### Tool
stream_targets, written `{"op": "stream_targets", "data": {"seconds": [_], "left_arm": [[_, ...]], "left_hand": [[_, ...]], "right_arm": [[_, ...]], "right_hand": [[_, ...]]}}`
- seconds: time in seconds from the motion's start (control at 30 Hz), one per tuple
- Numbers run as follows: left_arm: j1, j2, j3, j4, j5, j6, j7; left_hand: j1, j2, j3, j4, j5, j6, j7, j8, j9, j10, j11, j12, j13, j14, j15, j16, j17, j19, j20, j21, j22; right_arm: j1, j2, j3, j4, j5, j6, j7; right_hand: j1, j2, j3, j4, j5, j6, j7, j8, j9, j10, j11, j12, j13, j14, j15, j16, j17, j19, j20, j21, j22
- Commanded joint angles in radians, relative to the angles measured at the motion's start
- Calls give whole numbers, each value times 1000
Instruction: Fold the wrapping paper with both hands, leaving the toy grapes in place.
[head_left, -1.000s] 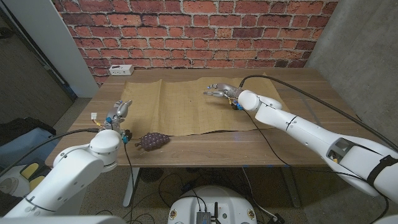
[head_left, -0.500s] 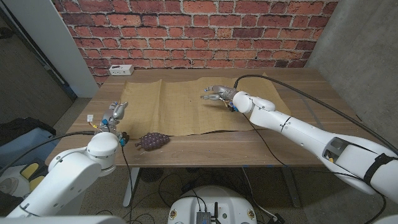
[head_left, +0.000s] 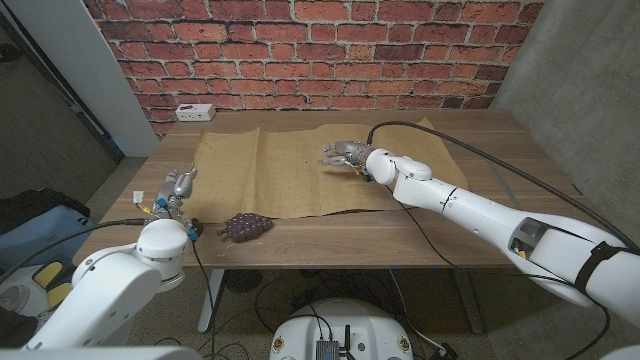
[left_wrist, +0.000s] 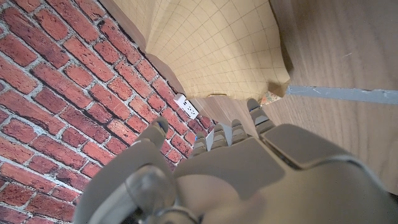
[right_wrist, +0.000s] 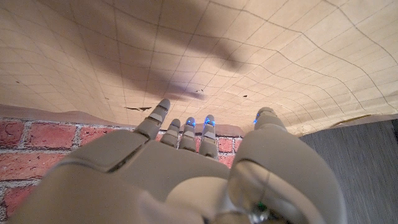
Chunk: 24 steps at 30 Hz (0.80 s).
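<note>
While the wrapping paper (head_left: 300, 170) lies spread across the frame's middle, the toy grapes (head_left: 245, 226) sit just off its lower edge. Both hands are empty: right hand (head_left: 345, 153) over the sheet, fingers spread; left hand (head_left: 176, 187) at left, fingers loosely apart. Dragging the sheet could nudge the grapes.

Two white, rounded robot arms had glossy shells, with black cables trailing along them. The right arm (head_left: 480, 212) carried a grey panel and a black band. The left hand (head_left: 176, 186) and right hand (head_left: 347, 154) were silver-grey, the right's fingertips (right_wrist: 209, 119) glowing blue.
</note>
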Motion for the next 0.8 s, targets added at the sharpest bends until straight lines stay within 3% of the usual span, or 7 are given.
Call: {"op": "stream_targets", "data": {"seconds": [0.03, 0.33, 0.6, 0.8], "left_arm": [[22, -83, -20, -33, 17, 58, 55], [34, -105, -30, -36, 25, 57, 41], [24, -112, -30, -22, 21, 51, 15], [-20, -141, -20, -24, 4, 152, 66]], "left_hand": [[-11, 1, 7, 4, -6, -9, 5, 1, 4, -6, 10, -1, 5, -7, 4, -2, 1, -8, 3, -7, 5], [-13, 1, 10, 6, -6, -11, 11, 1, 4, -13, 13, -3, 5, -11, 5, -2, 1, -6, 1, -8, 5], [-15, 1, 12, 8, -6, -15, 13, 0, 4, -16, 14, -4, 4, -13, 6, -2, 1, -4, 1, -9, 5], [-17, 0, 14, 9, -6, -15, 14, 0, 4, -17, 23, -4, 4, -12, 8, 0, 1, 8, -3, -6, 5]], "right_arm": [[22, 33, -33, 51, -28, -11, 30], [33, 41, -52, 77, -37, -31, 56], [20, 14, -58, 38, -50, -74, 76], [6, -16, -56, -9, -58, -110, 95]], "right_hand": [[15, 0, 8, -7, -2, 2, -8, -3, 4, -8, -2, -4, 5, -6, -7, -1, 3, -7, -1, 6, 5], [18, 1, 11, -10, -4, 1, -8, -4, 4, -12, -2, -5, 5, -7, -10, 0, 3, -5, -2, 8, 5], [24, 3, 17, -16, -6, 3, -12, -4, 4, -13, -5, -4, 5, -8, -12, 1, 3, -4, -5, 10, 5], [27, 3, 19, -20, -6, 5, -12, -4, 5, -13, -6, -4, 5, -8, -12, 1, 3, 0, -7, 11, 5]]}}
